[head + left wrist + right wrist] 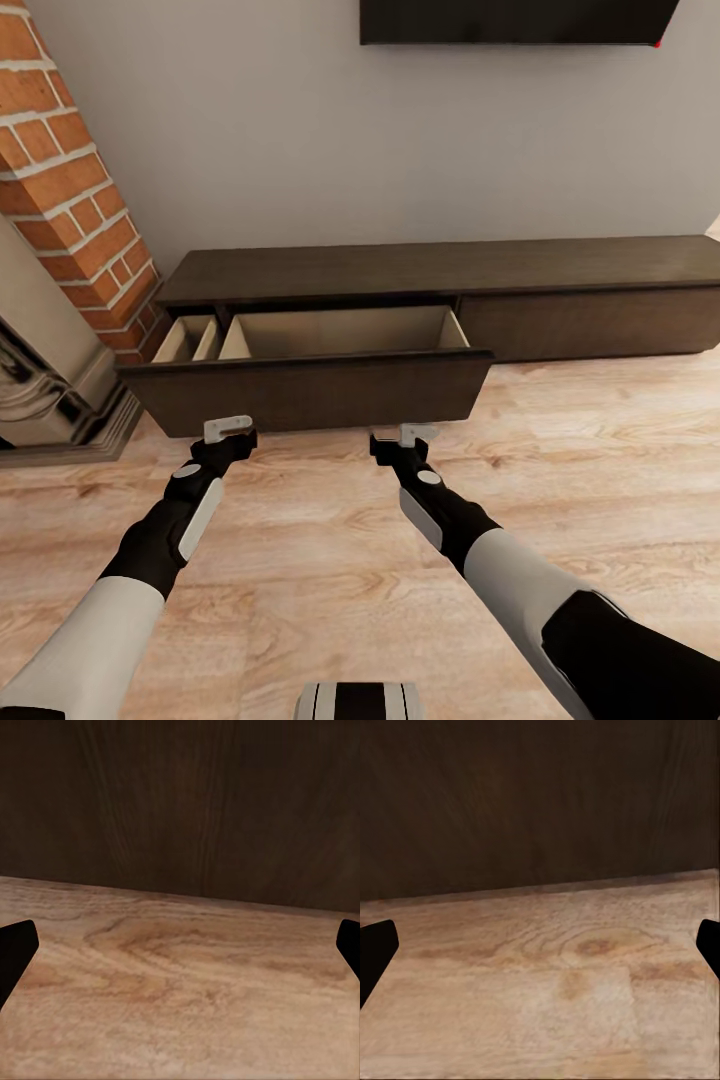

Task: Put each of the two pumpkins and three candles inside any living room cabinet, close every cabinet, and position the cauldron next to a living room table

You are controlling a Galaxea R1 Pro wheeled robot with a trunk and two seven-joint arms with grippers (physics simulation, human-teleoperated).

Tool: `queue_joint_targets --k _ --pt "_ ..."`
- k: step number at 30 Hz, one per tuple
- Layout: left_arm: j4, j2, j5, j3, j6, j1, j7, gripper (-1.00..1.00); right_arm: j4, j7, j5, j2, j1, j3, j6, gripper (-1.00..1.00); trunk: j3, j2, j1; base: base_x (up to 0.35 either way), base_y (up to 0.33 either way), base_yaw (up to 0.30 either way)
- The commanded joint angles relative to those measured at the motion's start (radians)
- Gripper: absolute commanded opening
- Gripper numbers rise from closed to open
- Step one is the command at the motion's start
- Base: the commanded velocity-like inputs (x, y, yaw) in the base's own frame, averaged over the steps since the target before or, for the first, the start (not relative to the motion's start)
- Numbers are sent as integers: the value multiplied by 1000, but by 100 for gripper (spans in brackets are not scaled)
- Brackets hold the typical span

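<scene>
1. Head view: the cabinet point(440, 270), a long low dark-brown unit, stands against the pale grey wall point(300, 130). Its large drawer point(310, 385) is pulled out toward the robot, showing a pale beige inside split by dividers (two narrow compartments at the end nearer the brick column point(70, 190), one wide one beside them). Nothing lies in the drawer that I can make out. The drawer front beside it point(590, 322), on the side away from the bricks, is shut flush. A dark screen point(515, 20) hangs on the wall above the cabinet. A grey stepped hearth base point(60, 400) sits at the foot of the bricks, just beside the open drawer's corner.

2. Same view, the arms: the left gripper point(228, 428) and the right gripper point(417, 434) both hang low over the wooden floor point(600, 470), just in front of the pulled-out drawer front, which stands directly in their path to the cabinet. Neither holds anything. How far their fingers are parted cannot be read from here.

3. Left wrist view: the left gripper point(180, 945) is spread wide, one dark fingertip point(15, 949) at each edge with bare floor planks point(180, 997) between them; the dark wood drawer front point(180, 802) rises close ahead.

4. Right wrist view: the right gripper point(540, 945) is likewise spread, fingertips point(375, 945) far apart and empty, above floor boards point(547, 990), facing the same dark drawer front point(540, 795).
</scene>
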Motion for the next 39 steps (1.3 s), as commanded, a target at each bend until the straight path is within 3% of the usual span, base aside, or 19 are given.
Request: queue_joint_targets --k 1,39 --pt "-2 2 11 -5 3 0 10 100 12 -6 -10 0 -1 8 -5 100 -1 0 0 15 9 0" --pt "-1 0 11 -5 4 0 -4 100 43 -7 -9 -1 -1 7 -3 100 -1 0 0 128 8 0"
